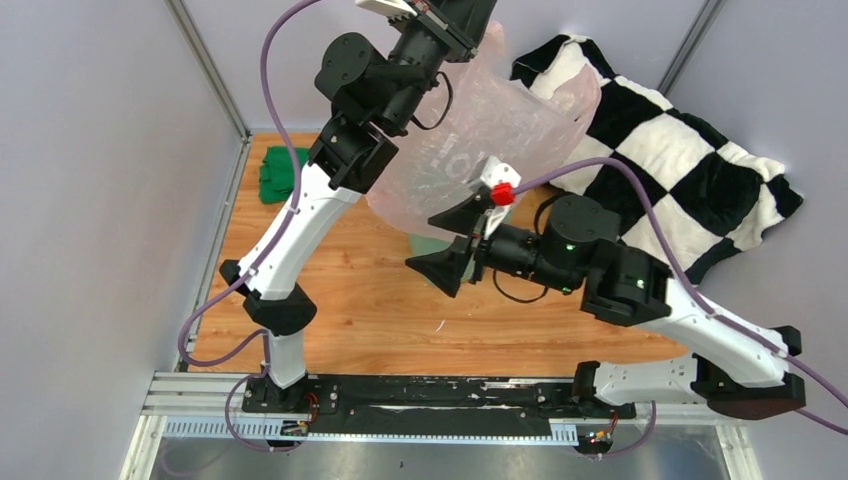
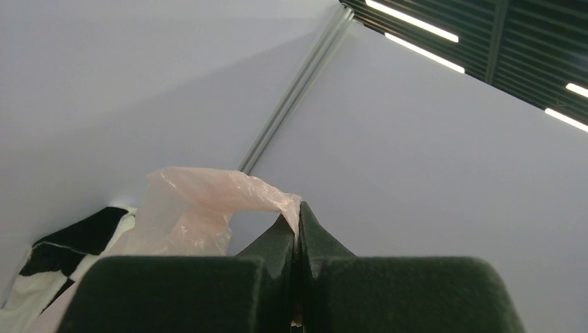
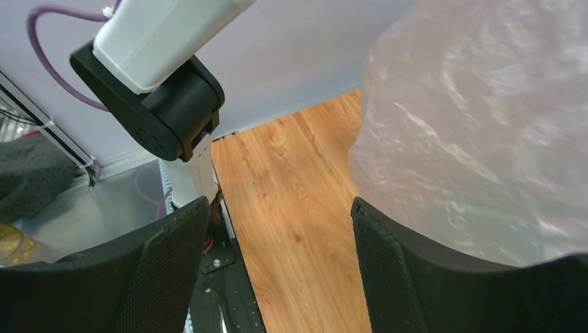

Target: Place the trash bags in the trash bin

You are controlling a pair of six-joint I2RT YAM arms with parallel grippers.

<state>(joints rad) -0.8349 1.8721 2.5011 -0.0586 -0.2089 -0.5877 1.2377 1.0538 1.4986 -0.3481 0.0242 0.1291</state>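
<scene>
Clamps left pincer (image 2: 298, 214) on the rim, likely the surest hold on the flimsy, light trash bag (image 1: 480, 130); holds right pincer (image 3: 279, 208) spread.

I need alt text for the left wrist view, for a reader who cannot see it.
The left arm's dark jaws are shut on a fold of the thin, translucent pale-pink plastic bag, which trails off to the lower left. Behind are pale walls, a black-and-white checkered cushion at lower left and ceiling lights at upper right.
</scene>
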